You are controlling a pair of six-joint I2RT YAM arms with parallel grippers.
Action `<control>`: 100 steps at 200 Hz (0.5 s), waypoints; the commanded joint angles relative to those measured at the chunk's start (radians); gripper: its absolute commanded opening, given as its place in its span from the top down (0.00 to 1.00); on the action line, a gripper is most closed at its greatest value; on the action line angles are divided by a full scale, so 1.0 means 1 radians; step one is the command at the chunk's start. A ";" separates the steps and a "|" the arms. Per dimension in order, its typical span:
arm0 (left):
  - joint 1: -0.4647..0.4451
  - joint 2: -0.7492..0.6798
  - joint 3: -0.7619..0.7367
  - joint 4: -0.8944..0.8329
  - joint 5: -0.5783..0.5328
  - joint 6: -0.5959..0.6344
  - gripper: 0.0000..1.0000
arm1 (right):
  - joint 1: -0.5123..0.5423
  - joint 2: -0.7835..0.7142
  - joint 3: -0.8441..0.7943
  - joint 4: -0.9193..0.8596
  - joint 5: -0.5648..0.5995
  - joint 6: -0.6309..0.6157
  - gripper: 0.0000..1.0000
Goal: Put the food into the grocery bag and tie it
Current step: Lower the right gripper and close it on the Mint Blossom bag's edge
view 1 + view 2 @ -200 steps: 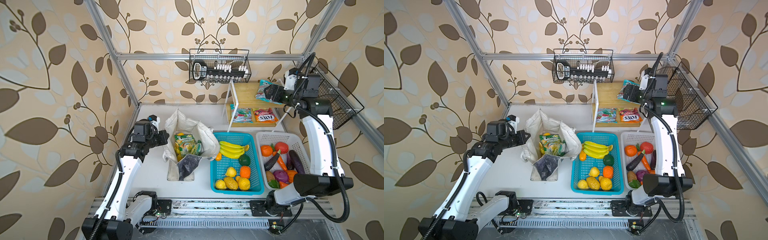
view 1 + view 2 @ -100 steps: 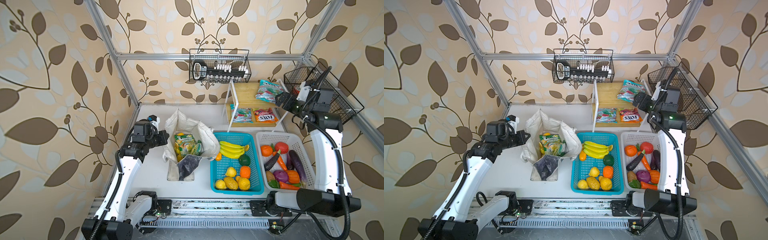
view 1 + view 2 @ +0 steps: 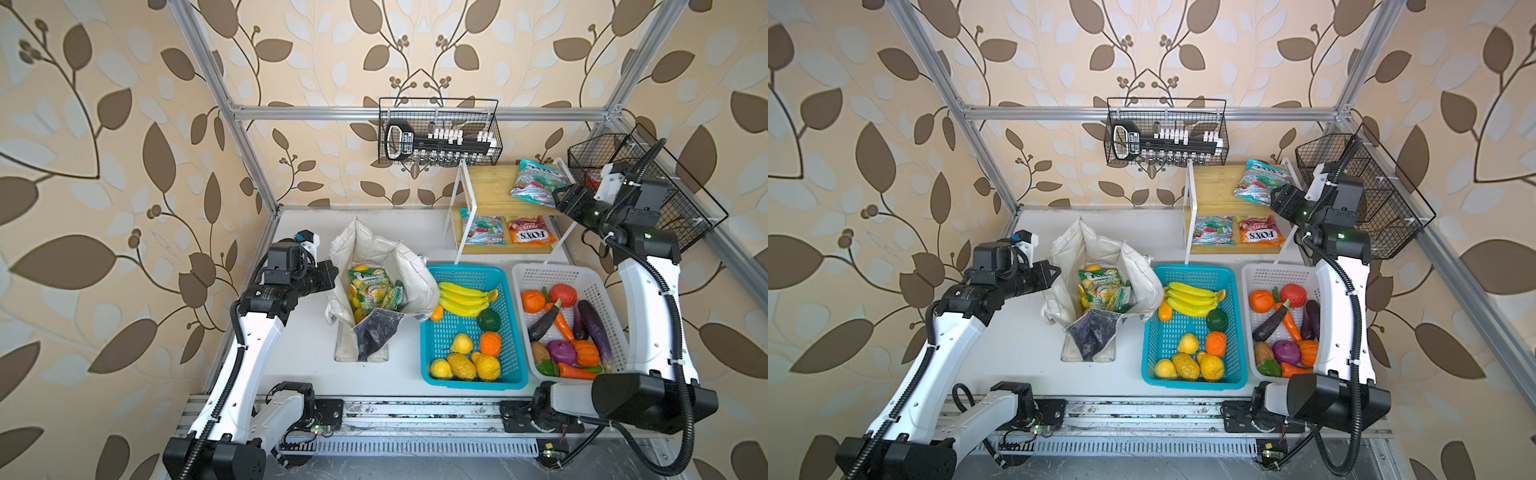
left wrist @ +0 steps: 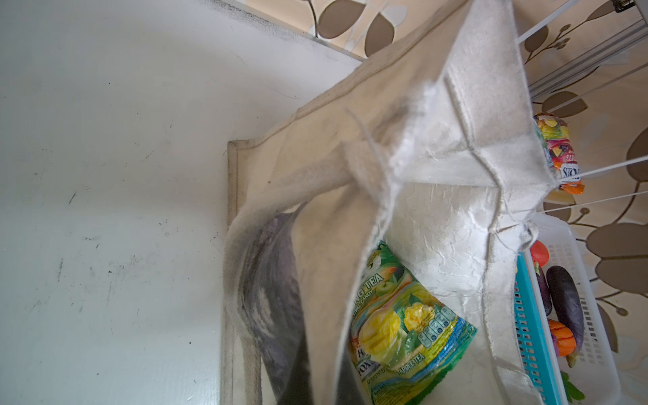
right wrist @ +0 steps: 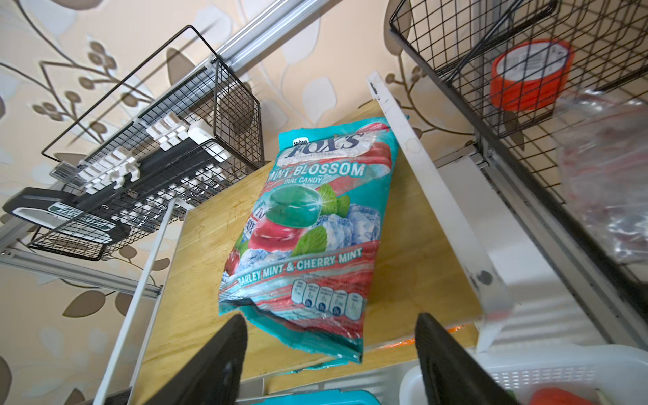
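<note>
**Right arm lined up on mint candy packet; left arm at bag rim**

Step in hand: picking the next snack packet off the rack. The right gripper has its jaws wide open and holds nothing. The near edge of the Fox's Mint Blossom packet sits between the jaw tips and seems to touch neither. The rest of the packet runs straight ahead of the jaws, flat on the top wooden shelf, and its near corner looks to overhang the shelf front. The white rack post is just outside one jaw.

The left gripper has its jaws closed, with the tips at the rim of the grocery bag. They show at the bottom edge of the left wrist view, one on each side of the canvas rim, but I can't tell if canvas is pinched. The mouth gapes, so the arm is probably holding it open. The bag stands on the worktop, well apart from the right jaws. Inside it, ahead of the left jaws, lies a green apple tea candy packet.

Not bagged yet:
- banana bunch in the blue basket
- carrot in the white basket
- two packets on the lower shelf

The handles are untied, so the task is roughly early to mid.

Next move, my read: push the jaws slightly further over the packet edge, then close on the thin glossy film. Lift clear of the post, carry it over to the bag mouth and release above the green packet. The film looks slippery, so a shallow pinch could slide off.
</note>
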 commanded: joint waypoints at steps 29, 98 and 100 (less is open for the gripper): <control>0.010 -0.017 0.024 0.010 0.019 0.011 1.00 | -0.002 0.026 -0.047 0.036 -0.029 -0.007 0.31; 0.010 -0.014 0.024 0.011 0.018 0.015 1.00 | -0.001 0.030 -0.066 0.081 -0.047 0.004 0.54; 0.010 -0.014 0.025 0.011 0.018 0.015 1.00 | -0.001 0.029 -0.067 0.084 -0.047 0.005 0.55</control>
